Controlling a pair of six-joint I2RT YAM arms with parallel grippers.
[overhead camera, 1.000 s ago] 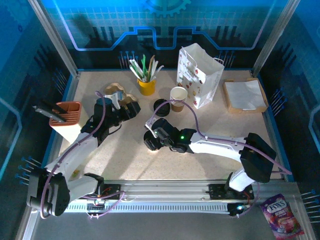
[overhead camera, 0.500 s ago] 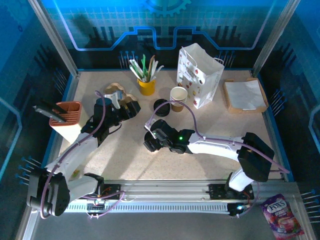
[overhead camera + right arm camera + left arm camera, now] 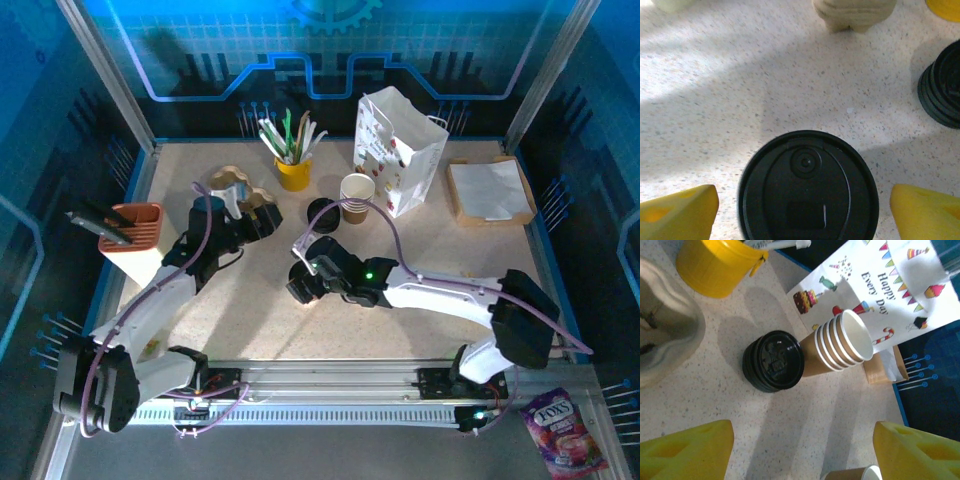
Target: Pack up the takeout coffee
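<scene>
- In the overhead view the right gripper (image 3: 303, 287) sat at centre frame over a lidded coffee cup (image 3: 299, 291), on the table (image 3: 440, 250) below and left of the white paper bag (image 3: 400, 150).
- The right wrist view gave the detail: the cup's black lid (image 3: 807, 187) lay at lower centre between two yellow fingers (image 3: 677, 210). A strip of table was visible on each side, so the jaws were open and not touching it.
- That view also caught a stack of black lids (image 3: 942, 90) at the right edge.
- In the left wrist view the left gripper (image 3: 802, 450) had its jaws spread wide and held nothing.
- Above it, that view showed the lidless cup stack (image 3: 840, 342) standing beside the bag, with the yellow utensil cup (image 3: 715, 265) at upper left.
</scene>
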